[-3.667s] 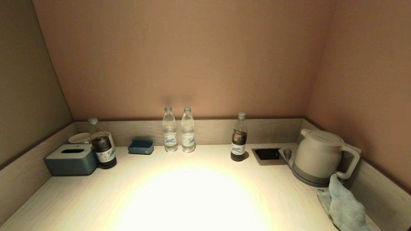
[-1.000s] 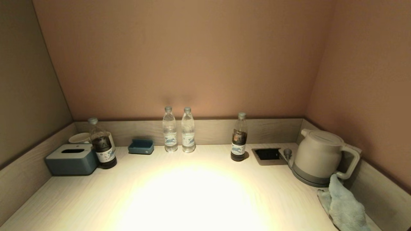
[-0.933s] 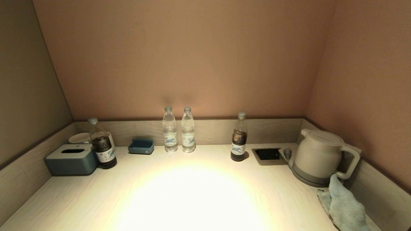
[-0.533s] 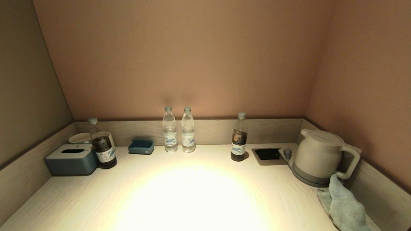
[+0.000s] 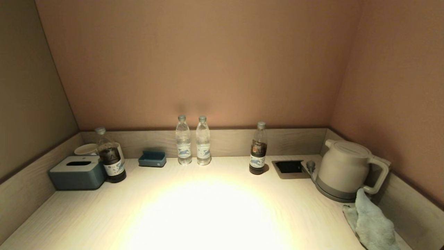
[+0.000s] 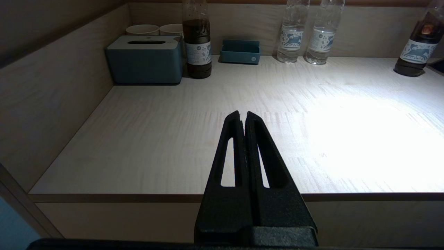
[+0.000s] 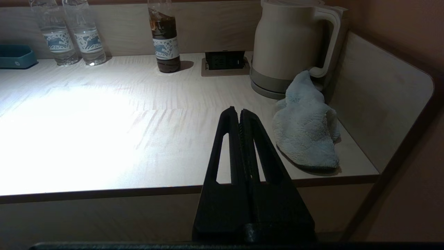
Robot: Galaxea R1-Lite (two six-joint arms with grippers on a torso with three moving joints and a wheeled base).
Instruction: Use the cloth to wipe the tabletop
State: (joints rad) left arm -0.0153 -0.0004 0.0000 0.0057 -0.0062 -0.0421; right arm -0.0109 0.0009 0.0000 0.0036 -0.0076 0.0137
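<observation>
A pale blue fluffy cloth (image 5: 370,222) lies crumpled at the front right of the light wood tabletop (image 5: 208,208), leaning against the kettle's base; it also shows in the right wrist view (image 7: 307,125). My right gripper (image 7: 240,111) is shut and empty, held in front of the table's front edge, with the cloth just to its right. My left gripper (image 6: 241,114) is shut and empty, also in front of the front edge, toward the left half. Neither gripper shows in the head view.
A beige kettle (image 5: 343,168) stands at the back right beside a recessed socket (image 5: 288,167). Two water bottles (image 5: 193,140), a dark-drink bottle (image 5: 257,149), another dark bottle (image 5: 110,156), a blue tissue box (image 5: 78,172), a small blue tray (image 5: 152,158) and cups (image 5: 86,149) line the back and left. Low wooden walls border three sides.
</observation>
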